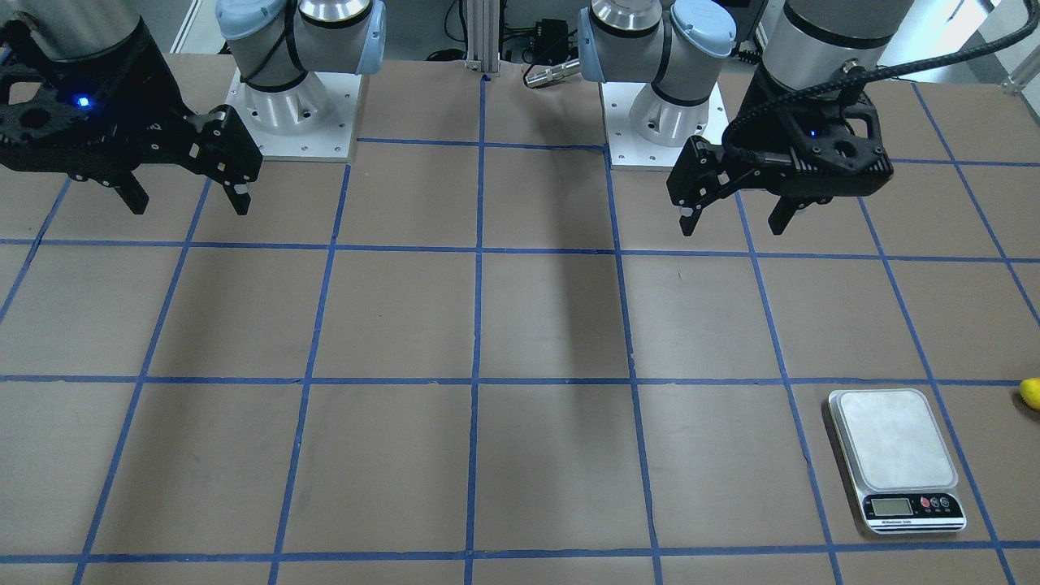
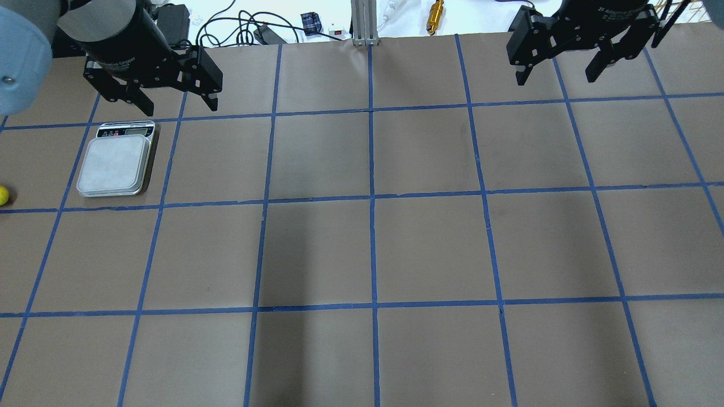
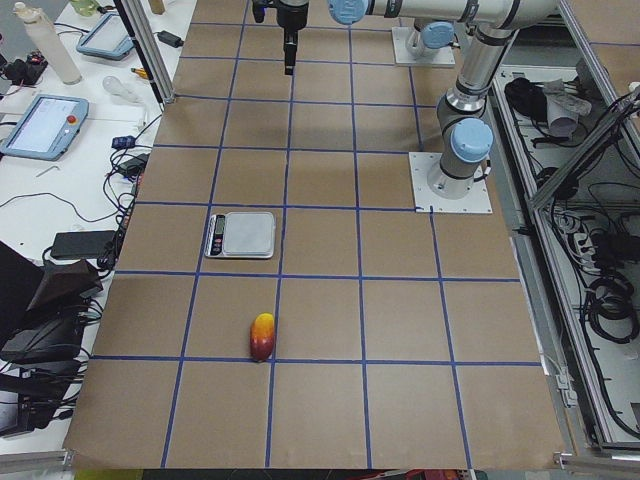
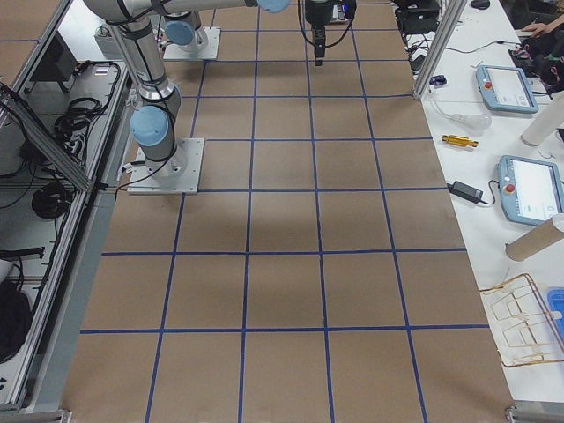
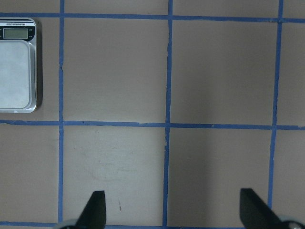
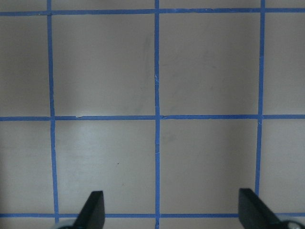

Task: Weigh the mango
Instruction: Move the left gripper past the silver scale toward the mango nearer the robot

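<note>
The mango (image 3: 262,336), yellow at one end and orange-red at the other, lies on the brown table one square beyond the silver scale (image 3: 241,234), toward the table's left end. Only its yellow tip shows at the edge of the front view (image 1: 1032,393) and of the overhead view (image 2: 3,195). The scale (image 2: 116,164) has a bare platform. My left gripper (image 2: 181,108) is open and empty, held high above the table, nearer its middle than the scale is. My right gripper (image 2: 556,80) is open and empty, far off on the other side.
Blue tape lines divide the brown table (image 2: 373,249) into squares. The two arm bases (image 1: 292,106) (image 1: 666,114) stand at the robot's edge. Cables, tablets and tools (image 4: 515,189) lie on the white bench beyond the far edge.
</note>
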